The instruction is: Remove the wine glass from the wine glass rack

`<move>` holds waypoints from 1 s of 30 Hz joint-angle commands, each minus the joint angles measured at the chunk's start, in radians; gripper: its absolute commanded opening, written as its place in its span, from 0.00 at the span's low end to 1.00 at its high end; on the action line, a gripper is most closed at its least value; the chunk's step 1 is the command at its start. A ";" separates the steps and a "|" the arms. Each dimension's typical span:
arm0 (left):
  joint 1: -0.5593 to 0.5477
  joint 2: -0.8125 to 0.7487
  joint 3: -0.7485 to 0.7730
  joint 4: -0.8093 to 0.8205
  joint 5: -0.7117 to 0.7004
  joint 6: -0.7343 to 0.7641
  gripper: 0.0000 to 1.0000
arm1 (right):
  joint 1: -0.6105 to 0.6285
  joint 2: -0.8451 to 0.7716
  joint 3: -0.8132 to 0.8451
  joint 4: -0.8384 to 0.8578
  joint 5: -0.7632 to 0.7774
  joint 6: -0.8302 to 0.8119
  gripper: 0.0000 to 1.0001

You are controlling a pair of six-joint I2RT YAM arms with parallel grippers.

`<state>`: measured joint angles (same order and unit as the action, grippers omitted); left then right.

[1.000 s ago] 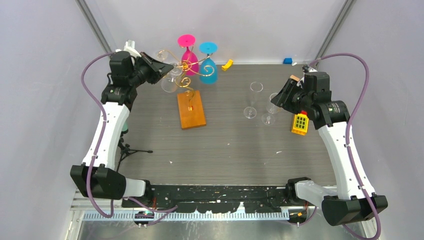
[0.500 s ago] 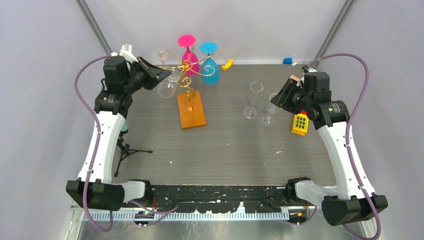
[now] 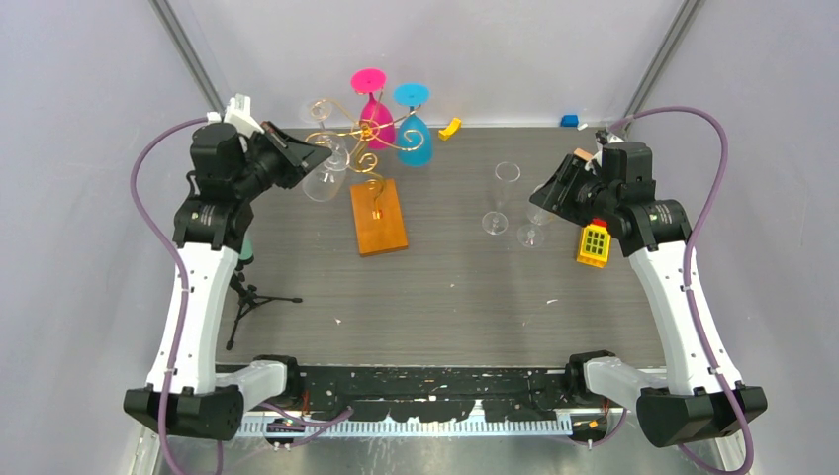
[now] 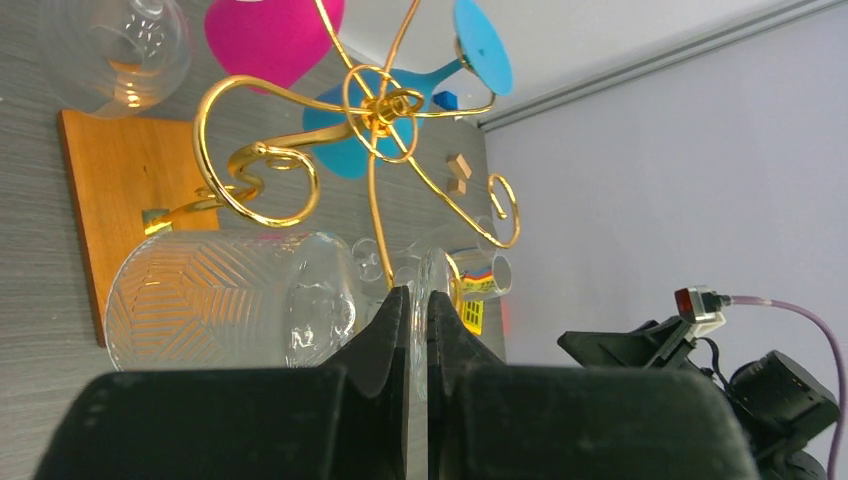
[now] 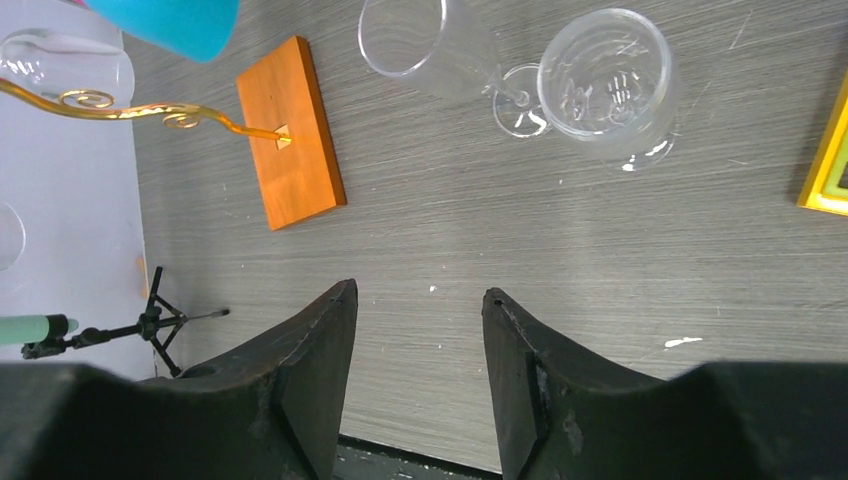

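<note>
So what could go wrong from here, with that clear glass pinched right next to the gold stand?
The left gripper pinches the clear wine glass only at its thin stem end, so it might slip or twist. Gold curls of the wine glass rack sit close by; a snag could jolt the pink glass and blue glass hanging there, or tip the stand.

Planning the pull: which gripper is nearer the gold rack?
Left. The left gripper is beside the rack, gripping a wine glass; the right gripper is far to the rack's right.

Left arm (image 3: 198,287) stretched up and forward, left fingers (image 4: 385,330) pinched tight — right arm (image 3: 673,287) elbow-bent, right fingers (image 5: 320,340) parted
</note>
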<state>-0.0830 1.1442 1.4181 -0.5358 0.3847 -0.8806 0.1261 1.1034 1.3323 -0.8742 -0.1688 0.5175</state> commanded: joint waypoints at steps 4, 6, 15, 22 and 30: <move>0.000 -0.106 -0.004 0.071 0.018 0.022 0.00 | -0.003 -0.050 -0.047 0.117 -0.138 0.034 0.62; 0.000 -0.130 -0.010 0.058 0.030 0.022 0.00 | -0.003 -0.067 -0.069 0.153 -0.184 0.055 0.65; 0.000 -0.240 -0.050 0.024 0.143 -0.025 0.00 | 0.031 -0.114 -0.209 0.417 -0.414 0.212 0.73; -0.003 -0.311 -0.118 0.172 0.329 -0.230 0.00 | 0.244 -0.124 -0.314 0.742 -0.407 0.363 0.78; -0.043 -0.330 -0.226 0.567 0.400 -0.589 0.00 | 0.478 -0.102 -0.463 1.282 -0.286 0.578 0.80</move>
<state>-0.1059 0.8330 1.2366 -0.3359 0.7063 -1.2175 0.5495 1.0004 0.9207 -0.0017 -0.5159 0.9493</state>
